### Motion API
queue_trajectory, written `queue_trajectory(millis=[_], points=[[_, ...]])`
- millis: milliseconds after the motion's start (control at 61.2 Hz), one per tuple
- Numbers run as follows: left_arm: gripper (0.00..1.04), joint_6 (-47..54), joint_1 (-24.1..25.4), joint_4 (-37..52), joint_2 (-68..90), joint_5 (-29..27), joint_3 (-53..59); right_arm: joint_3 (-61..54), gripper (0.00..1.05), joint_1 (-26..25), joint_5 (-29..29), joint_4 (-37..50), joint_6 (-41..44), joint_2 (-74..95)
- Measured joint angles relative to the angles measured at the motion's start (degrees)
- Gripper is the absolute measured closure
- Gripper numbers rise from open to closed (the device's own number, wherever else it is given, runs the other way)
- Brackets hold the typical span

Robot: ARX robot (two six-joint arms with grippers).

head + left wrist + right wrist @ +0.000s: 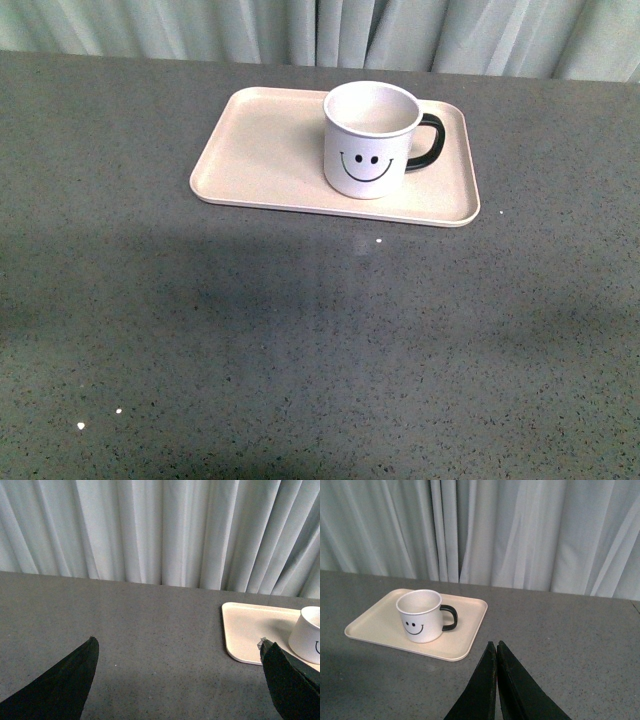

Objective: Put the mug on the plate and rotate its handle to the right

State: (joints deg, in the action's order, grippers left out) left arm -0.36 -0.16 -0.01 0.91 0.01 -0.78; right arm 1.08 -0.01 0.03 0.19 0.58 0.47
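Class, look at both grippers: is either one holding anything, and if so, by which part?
Nothing is held. The left gripper is open over bare table, the right gripper is shut on nothing, and the mug stands free on the plate.

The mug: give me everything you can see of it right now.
The mug is white, cylindrical and glossy, ceramic by its look, with a black smiley facing the front camera and a black loop handle pointing to the robot's right. It stands upright and looks empty, on the right half of the plate. Nothing but the plate touches it; both grippers are clear of it.
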Motion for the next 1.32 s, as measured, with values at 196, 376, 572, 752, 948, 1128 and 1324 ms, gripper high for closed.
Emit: queue_trajectory(millis=[196, 376, 572, 752, 948, 1128, 1324], points=[[0.09, 0.0, 0.0, 0.0, 0.0, 0.0, 0.0, 0.0, 1.03, 0.0, -0.02, 0.0, 0.02, -0.13], [0.09, 0.02, 0.0, 0.0, 0.0, 0.0, 0.0, 0.0, 0.75, 0.0, 0.0, 0.0, 0.02, -0.13], [0.09, 0.02, 0.0, 0.0, 0.0, 0.0, 0.0, 0.0, 0.39, 0.0, -0.02, 0.0, 0.02, -0.13], [0.09, 0.02, 0.0, 0.0, 0.0, 0.0, 0.0, 0.0, 0.09, 0.0, -0.02, 0.0, 0.0, -0.13], [0.09, 0.02, 0.0, 0.0, 0.0, 0.0, 0.0, 0.0, 0.09, 0.0, 0.0, 0.0, 0.0, -0.13], [0.09, 0.02, 0.0, 0.0, 0.0, 0.0, 0.0, 0.0, 0.09, 0.0, -0.02, 0.0, 0.0, -0.13], [0.09, 0.02, 0.0, 0.0, 0.0, 0.0, 0.0, 0.0, 0.09, 0.0, 0.0, 0.0, 0.0, -0.13]])
